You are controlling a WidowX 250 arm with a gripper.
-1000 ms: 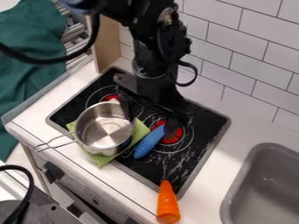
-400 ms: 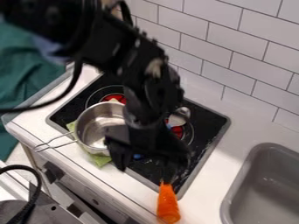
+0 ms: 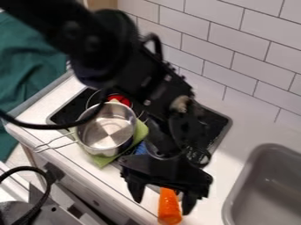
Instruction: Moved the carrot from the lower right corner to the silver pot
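The black two-finger tool [image 3: 163, 198] hangs over the front of the white surface [image 3: 216, 190], at the end of the black robot arm [image 3: 117, 57] that comes in from the upper left. Its fingers are spread wide apart and point down, with nothing held between them. Seen from the camera, the orange plastic-looking carrot [image 3: 169, 211] lies in the gap, closer to the right-hand finger in the view than to the left-hand one. The carrot rests on the surface near its front edge, blunt end toward the bottom of the view; its other end is hidden behind the tool.

The round silver metal pot [image 3: 108, 131] stands upright on a folded green cloth [image 3: 99, 159] on the black cooktop [image 3: 67, 110], well apart from the carrot. Its wire handle [image 3: 56, 143] juts out toward the lower left, over the surface. Behind the pot, part of a red burner disc [image 3: 118, 98] shows. A bit of a blue ribbed object [image 3: 141, 149] peeks out beside the cloth, the rest hidden by the arm. To the right, a grey sink [image 3: 250, 197] is set into the surface, below the white tiled wall [image 3: 253, 57].
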